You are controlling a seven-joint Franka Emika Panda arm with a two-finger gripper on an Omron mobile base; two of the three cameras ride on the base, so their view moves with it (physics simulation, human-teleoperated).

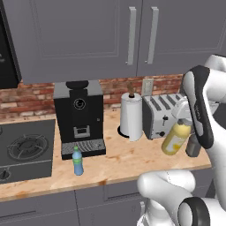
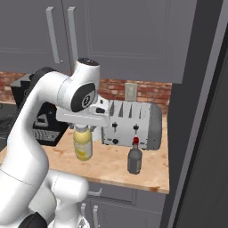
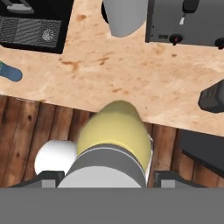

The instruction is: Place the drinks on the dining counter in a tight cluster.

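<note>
On the worktop point(image 1: 128, 161), the slim blue bottle point(image 1: 77, 161) stands at the left, in front of the coffee machine point(image 1: 79, 117). To the right, the hand point(image 2: 83, 128) is grasping the yellow bottle point(image 2: 83, 145) by its cap and holds it lifted, tilted. At 3 o'clock of it stands the dark bottle point(image 2: 135, 158). This seems to be the carrying step; next, the base must probably drive to the dining counter.

The gripper point(image 3: 107, 177) is clamping the yellow bottle point(image 3: 114, 131) at its pale cap end, with the dark fingertips point(image 3: 48, 177) flanking it. The bottle is hanging above the wood counter point(image 3: 131, 74) edge and plank floor point(image 3: 26, 127). The toaster point(image 3: 186, 22), coffee machine point(image 3: 35, 24) and blue bottle point(image 3: 9, 72) are sitting on the counter
</note>
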